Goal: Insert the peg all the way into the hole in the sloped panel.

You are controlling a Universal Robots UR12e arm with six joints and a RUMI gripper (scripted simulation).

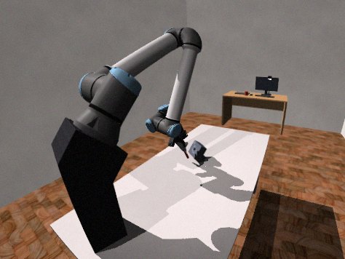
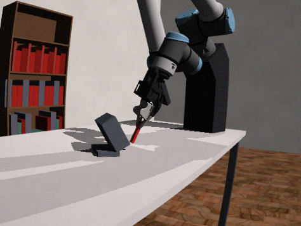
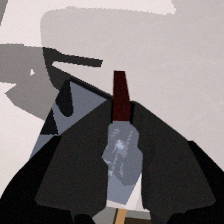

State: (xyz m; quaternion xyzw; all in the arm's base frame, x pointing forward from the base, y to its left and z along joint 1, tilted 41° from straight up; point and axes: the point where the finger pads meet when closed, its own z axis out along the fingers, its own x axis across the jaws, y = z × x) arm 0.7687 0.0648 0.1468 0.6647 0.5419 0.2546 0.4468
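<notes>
My gripper (image 2: 141, 120) is shut on a red peg (image 2: 135, 134) and holds it tilted, tip down toward the sloped panel (image 2: 112, 131). The panel is a dark grey slab leaning on a small base on the white table. In the top view the peg (image 1: 185, 154) sits just left of the panel (image 1: 196, 150), whose face shows a small hole. In the exterior view the peg's tip is very close to the panel's lower right edge; I cannot tell if it touches. In the wrist view the dark red peg (image 3: 120, 96) sticks out past my fingers, with the panel's grey face (image 3: 75, 107) to its left.
The robot's black pedestal (image 1: 89, 182) stands at the near end of the white table (image 1: 189, 189). A wooden desk with a monitor (image 1: 256, 100) stands far back. A bookshelf (image 2: 33, 66) stands behind the table in the exterior view.
</notes>
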